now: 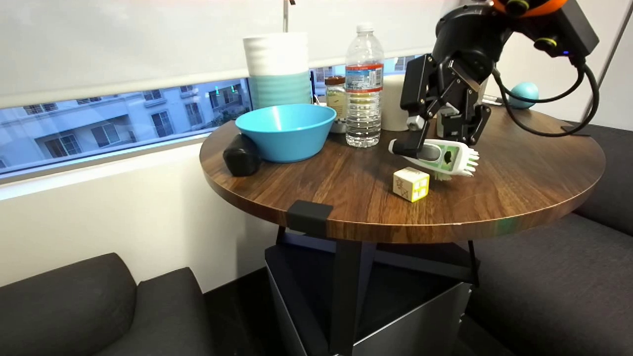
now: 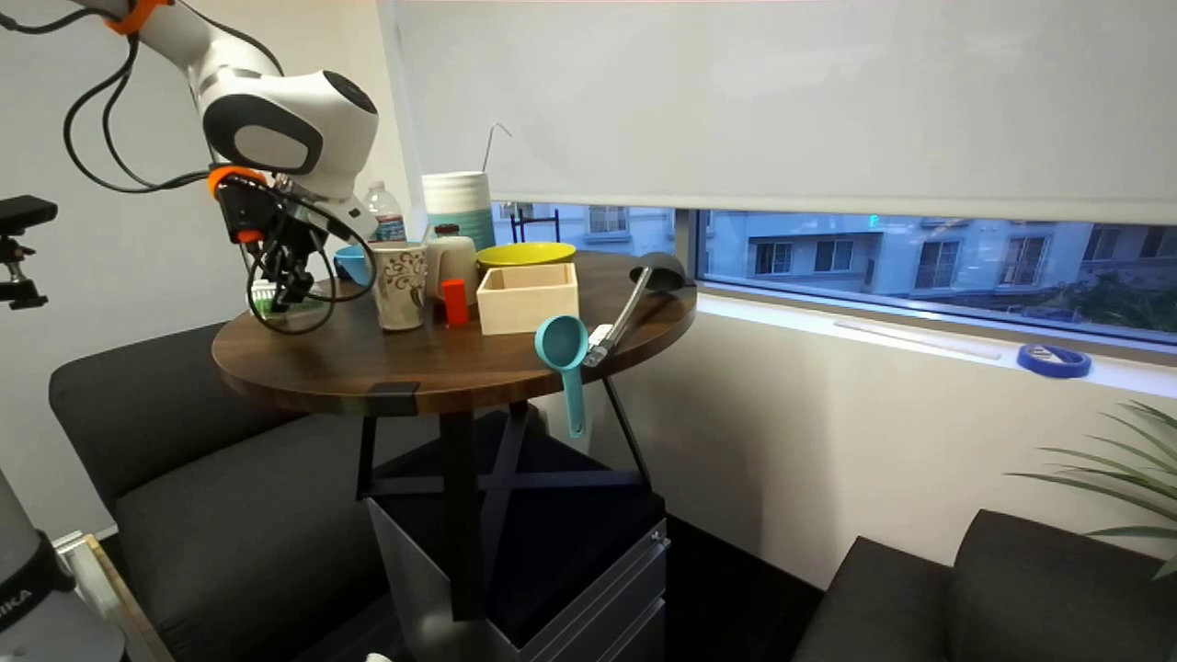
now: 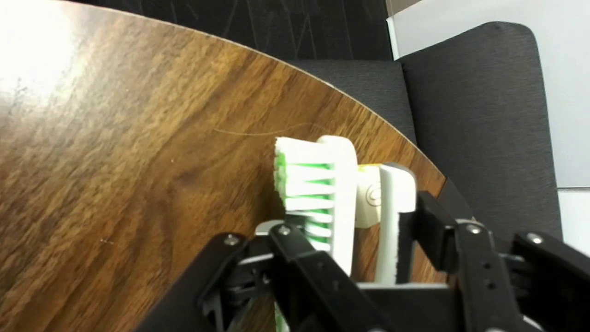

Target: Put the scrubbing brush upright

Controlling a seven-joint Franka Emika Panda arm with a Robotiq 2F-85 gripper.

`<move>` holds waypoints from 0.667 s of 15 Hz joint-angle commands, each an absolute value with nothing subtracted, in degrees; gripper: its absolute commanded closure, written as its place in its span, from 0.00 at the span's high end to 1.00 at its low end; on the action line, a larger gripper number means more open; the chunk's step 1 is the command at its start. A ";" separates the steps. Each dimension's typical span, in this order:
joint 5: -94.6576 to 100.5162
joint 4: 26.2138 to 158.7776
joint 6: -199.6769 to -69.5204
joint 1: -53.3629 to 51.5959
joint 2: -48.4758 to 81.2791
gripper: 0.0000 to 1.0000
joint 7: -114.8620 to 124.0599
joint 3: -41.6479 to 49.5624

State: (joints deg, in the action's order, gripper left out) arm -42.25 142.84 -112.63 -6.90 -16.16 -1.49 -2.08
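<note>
Around a scrubbing brush [image 3: 342,184], a black gripper [image 3: 355,221] has its fingers [image 3: 302,253] spread wide

In an exterior view, left to right on a round wooden table [image 1: 519,193]: a rounded black object [image 1: 241,155], a bright blue bowl [image 1: 292,141] with a tall white-and-teal container [image 1: 279,89] behind it, a brown-lidded jar [image 1: 336,99], a clear water bottle [image 1: 364,79] and a small pale cube [image 1: 411,184] with yellow markings. Just to the right of the cube is the scrubbing brush, white and green, tilted, its bristles toward the right. The gripper hangs over it, one dark finger crossing the near side. Farther right and back sits a light blue ball [image 1: 524,95].

In the wrist view, left to right: the brush is turned on its side, bristles facing left, and one fingertip overlaps them; next come the brush's white body, a glimpse of the cube beyond, the white edge of the handle, and the second finger right beside that handle, dark against dark. The brush is between the well-parted fingers; whether they are squeezing it cannot be told, nor whether it touches the table.

In an exterior view, the gripper and brush are at the table's left; to their right are a patterned cup [image 2: 402,285], a red block [image 2: 454,302], a pale wooden box [image 2: 529,313] and a teal scoop [image 2: 563,342], its handle pointing down
</note>
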 commanded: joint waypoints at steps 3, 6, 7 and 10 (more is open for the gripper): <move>-42.61 142.87 -111.55 -6.62 -16.16 0.49 -2.87 -3.16; -42.11 142.85 -111.62 -6.51 -16.21 0.93 -2.26 -3.55; -42.04 142.88 -111.65 -6.47 -16.29 0.99 -2.18 -3.62; -40.93 143.01 -111.73 -6.20 -16.85 1.00 -1.56 -3.71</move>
State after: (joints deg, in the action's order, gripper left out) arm -42.04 142.85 -112.30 -6.91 -15.92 -2.12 -3.05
